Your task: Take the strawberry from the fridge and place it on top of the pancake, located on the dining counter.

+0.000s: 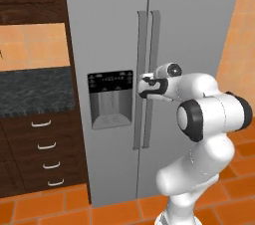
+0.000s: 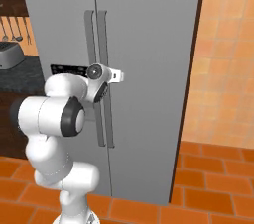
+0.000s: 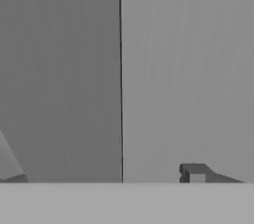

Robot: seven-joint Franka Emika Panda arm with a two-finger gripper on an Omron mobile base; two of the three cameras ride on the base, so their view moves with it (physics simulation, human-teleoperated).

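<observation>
Fridge (image 1: 109,30): tall grey two-door unit filling the centre of both base views, both doors shut, seam running top to bottom through the middle of the hand view. Strawberry: presumably behind those doors, so opening a door is judged the step in hand. Arm: white, rising from the lower right of the left base view, wrist bent toward the door seam. Dispenser panel (image 1: 110,98): black, on the left door, left of centre. Handles (image 1: 148,69): two long vertical grey bars flanking the seam. Gripper (image 1: 143,85): at mid-height of the handles, touching or just in front of them; whether the fingers are spread or closed on a bar cannot be told. To do it well: centre one bar between the fingers, close fully, then pull along the door's arc rather than straight back.
</observation>
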